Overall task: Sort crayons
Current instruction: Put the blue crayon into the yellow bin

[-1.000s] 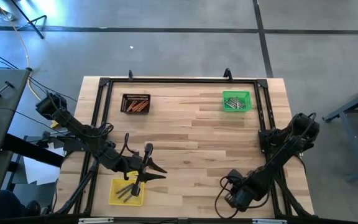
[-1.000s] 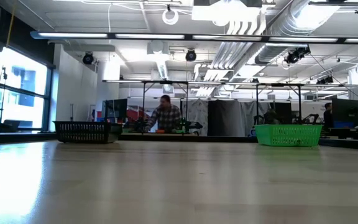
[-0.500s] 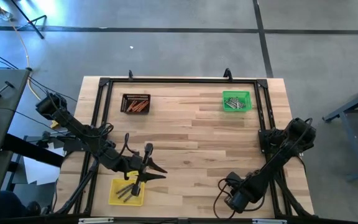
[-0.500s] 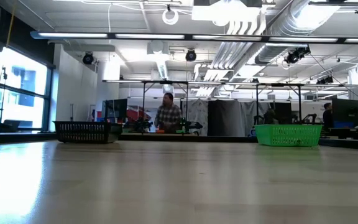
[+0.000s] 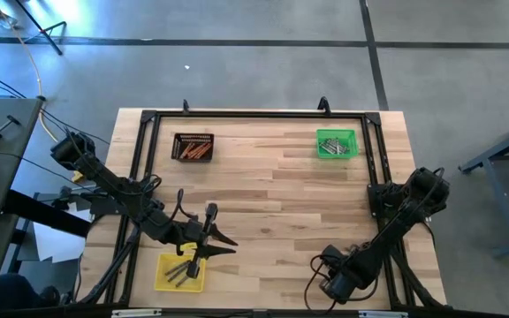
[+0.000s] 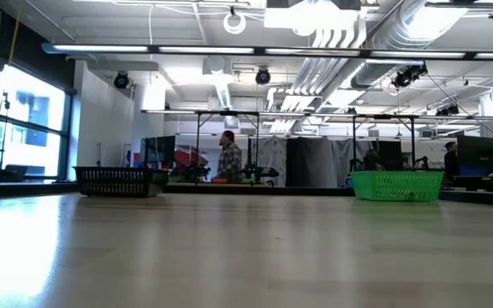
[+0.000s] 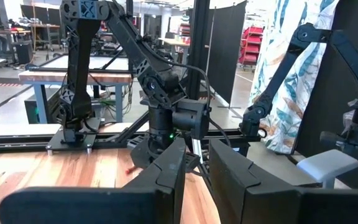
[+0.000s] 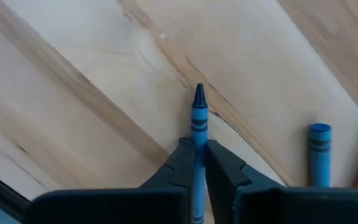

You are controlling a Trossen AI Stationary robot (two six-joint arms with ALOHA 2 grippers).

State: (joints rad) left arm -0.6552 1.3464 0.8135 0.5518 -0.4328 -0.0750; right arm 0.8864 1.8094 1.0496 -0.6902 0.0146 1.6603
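The counter (image 5: 290, 190) centre is open for passage. Obstacles: black tray (image 5: 193, 147) and green tray (image 5: 336, 143) (far corners), yellow tray (image 5: 180, 272) (near left edge).

Bright, even overhead light fills the room; ceiling strip lamps (image 6: 255, 53) glare white. Below them the table (image 6: 246, 257) carries a pale sheen and blurs toward the camera. The window (image 6: 28, 128) beside it blows out.

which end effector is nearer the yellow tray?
Left. The left end effector sits high up beside the yellow tray at the table's near edge; the right end effector is well off to the tray's right, shut on a blue crayon.
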